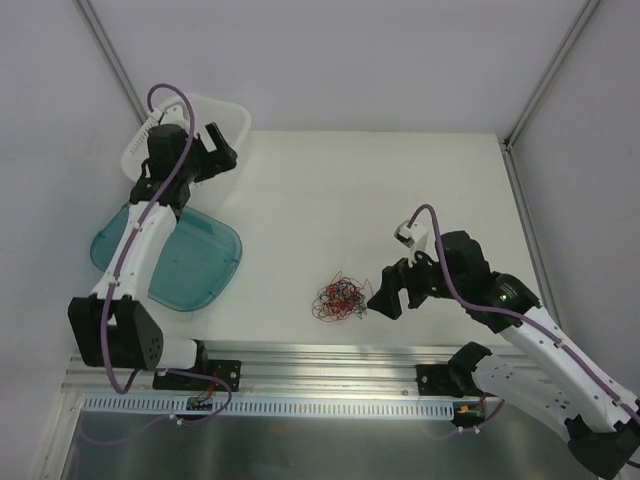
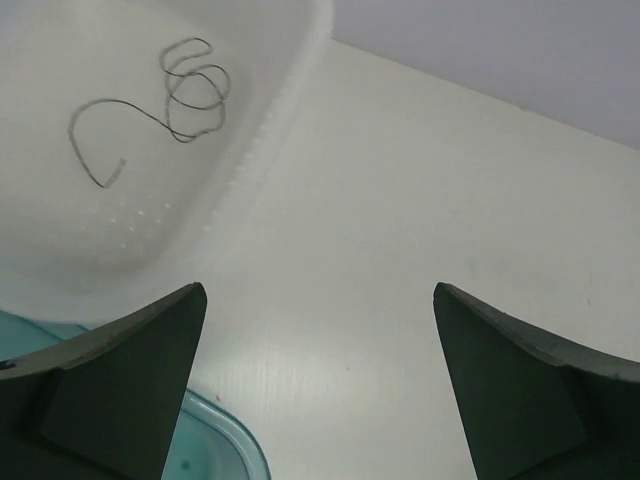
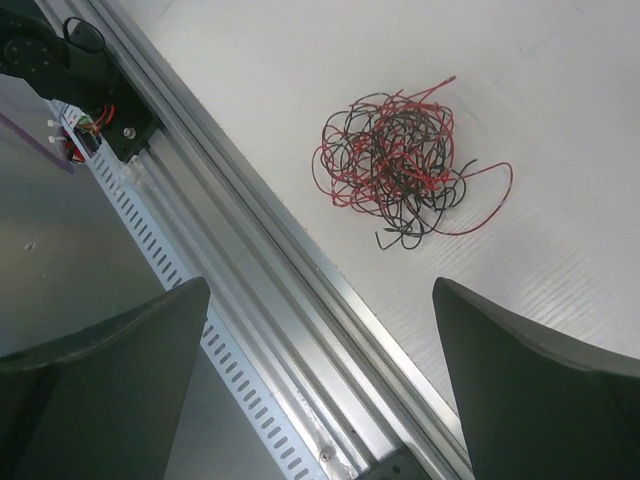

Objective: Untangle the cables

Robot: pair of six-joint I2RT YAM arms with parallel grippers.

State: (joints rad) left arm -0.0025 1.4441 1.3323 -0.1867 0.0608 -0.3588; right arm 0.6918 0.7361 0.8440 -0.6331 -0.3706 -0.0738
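Right tool (image 3: 320, 286) wide open (beside cables (image 3: 395, 165))

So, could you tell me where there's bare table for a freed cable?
Widest bare patch: the table middle and far side, between the white basket and the right pincer. Crowded: near edge at the cable tangle, left side by the teal tray.

A white desk (image 1: 400, 190) fills the middle, closed in by plain pale-grey walls (image 1: 340, 60) on the far side, left and right. Slim aluminium posts (image 1: 112, 55) slant at the far corners. A ribbed aluminium rail (image 1: 330, 358) runs along the near edge. The light is soft and even.
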